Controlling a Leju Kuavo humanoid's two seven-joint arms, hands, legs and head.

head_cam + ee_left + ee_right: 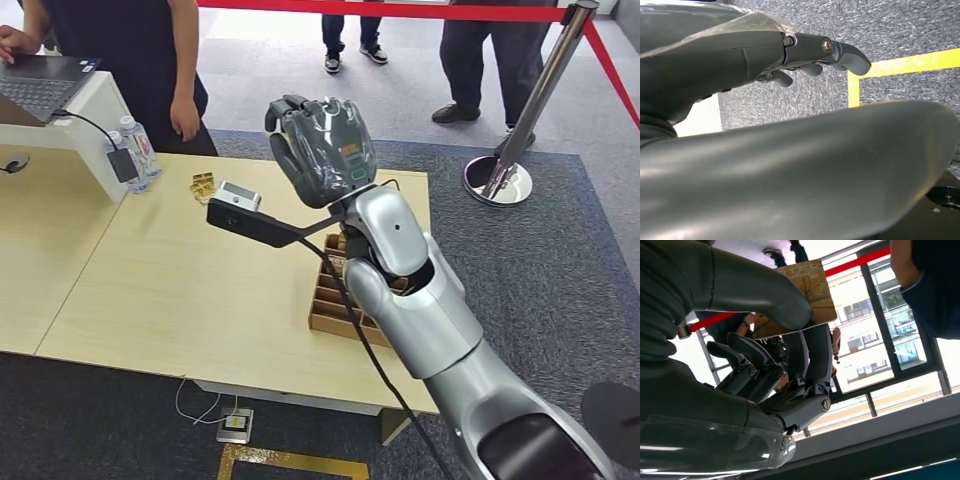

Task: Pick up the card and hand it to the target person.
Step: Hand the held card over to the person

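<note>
My right hand (pixel 321 148) is raised above the far part of the light wooden table (pixel 151 290), its back turned toward me. In the right wrist view the right hand (pixel 791 365) pinches a tan card (pixel 808 287) between the thick thumb and the dark fingers (pixel 813 355). A person in a dark top (pixel 143 50) stands behind the table at the far left; the person's dark sleeve (pixel 934 290) lies just beyond the card. My left hand (pixel 810 52) hangs over the grey carpet with its fingers loosely extended and nothing in them.
A wooden slotted card box (pixel 340 300) sits on the table under my right forearm. Near the far edge are gold pieces (pixel 201 186), two water bottles (pixel 136 150) and a laptop (pixel 41 85). A stanchion (pixel 502 170) with red rope stands right; other people stand beyond.
</note>
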